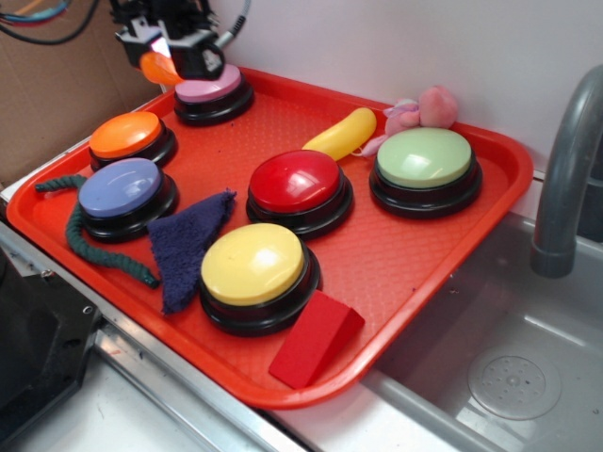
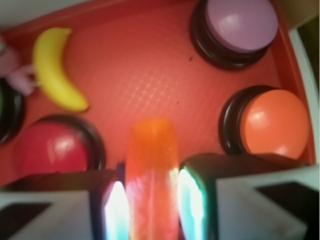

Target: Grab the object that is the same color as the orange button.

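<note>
**Orange wedge clamped in the claw above the tray's far left corner**

Orange plastic shows between the gripper's [image 1: 162, 49] fingers: the small orange wedge [image 1: 156, 66] is pinched there, lifted clear of the red tray [image 1: 415, 247], at the far left, just left of the pink button [image 1: 213, 92]. The wrist view shows the wedge [image 2: 152, 170] held lengthwise between the two pads [image 2: 116, 210], which press on both its sides.

Going left to right across the tray: a dark green rope [image 1: 89, 240] curls round the blue button [image 1: 122, 193]; the orange button [image 1: 128, 137] sits just beyond it. A dark blue cloth [image 1: 185, 245] lies between the blue and yellow buttons. The yellow button [image 1: 254, 273] stands near, the red button [image 1: 298, 188] behind it. A red block wedge [image 1: 316, 339] rests at the near edge. The yellow banana toy [image 1: 341, 134] lies far, touching a pink plush toy [image 1: 424, 109], beside the green button [image 1: 426, 168]. A grey faucet [image 1: 565, 169] rises at the right, over the sink [image 1: 509, 377].
</note>
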Controlling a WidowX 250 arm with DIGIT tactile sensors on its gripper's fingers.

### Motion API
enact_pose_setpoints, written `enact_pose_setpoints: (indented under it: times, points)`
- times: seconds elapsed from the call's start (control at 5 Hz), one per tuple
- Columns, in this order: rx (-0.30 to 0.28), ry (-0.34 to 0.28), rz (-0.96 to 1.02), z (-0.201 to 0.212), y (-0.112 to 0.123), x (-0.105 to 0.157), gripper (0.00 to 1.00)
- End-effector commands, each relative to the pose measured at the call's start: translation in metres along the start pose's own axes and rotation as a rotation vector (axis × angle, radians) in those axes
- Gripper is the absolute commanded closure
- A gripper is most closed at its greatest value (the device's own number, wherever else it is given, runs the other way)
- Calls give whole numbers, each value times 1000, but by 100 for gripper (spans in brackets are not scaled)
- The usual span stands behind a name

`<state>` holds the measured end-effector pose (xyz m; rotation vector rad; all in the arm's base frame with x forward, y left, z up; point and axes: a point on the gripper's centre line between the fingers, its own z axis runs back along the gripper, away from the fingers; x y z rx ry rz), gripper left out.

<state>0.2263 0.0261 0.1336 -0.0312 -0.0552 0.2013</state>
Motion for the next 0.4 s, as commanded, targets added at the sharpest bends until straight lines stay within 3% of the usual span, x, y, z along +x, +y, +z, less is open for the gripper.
enact_pose_setpoints:
  times: [0.0,0.2]
  points:
    - [10,-10,-171,12,-12,-38,100]
    - [62,39,-184,4,-16,-40,100]
